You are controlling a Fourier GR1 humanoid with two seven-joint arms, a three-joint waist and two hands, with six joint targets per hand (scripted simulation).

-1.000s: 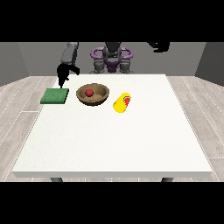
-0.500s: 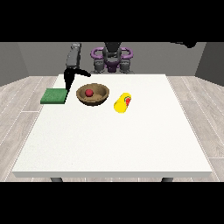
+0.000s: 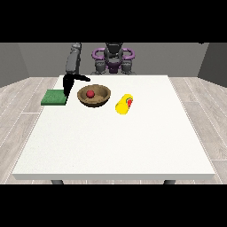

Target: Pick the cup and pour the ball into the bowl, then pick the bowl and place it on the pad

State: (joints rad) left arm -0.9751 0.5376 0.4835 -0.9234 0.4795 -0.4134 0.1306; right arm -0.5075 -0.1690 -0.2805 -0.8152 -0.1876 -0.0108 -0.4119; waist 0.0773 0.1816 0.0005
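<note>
On the white table (image 3: 115, 137), w/ the robot at the far edge, are counted: one brown wooden bowl (image 3: 94, 95), one yellow cup (image 3: 124, 103) lying on its side, one flat green square pad (image 3: 54, 97), one red ball. One ball (image 3: 90, 93) is seen inside the bowl; the red patch on the cup's side is a marking. Only one hand (image 3: 69, 84), black, at the view's left, is seen, between pad & bowl, fingers pointed down, thumb spread toward the bowl. Nothing is held.

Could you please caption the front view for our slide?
Hand hangs between green pad and bowl holding a red ball; yellow cup lies tipped.
</note>
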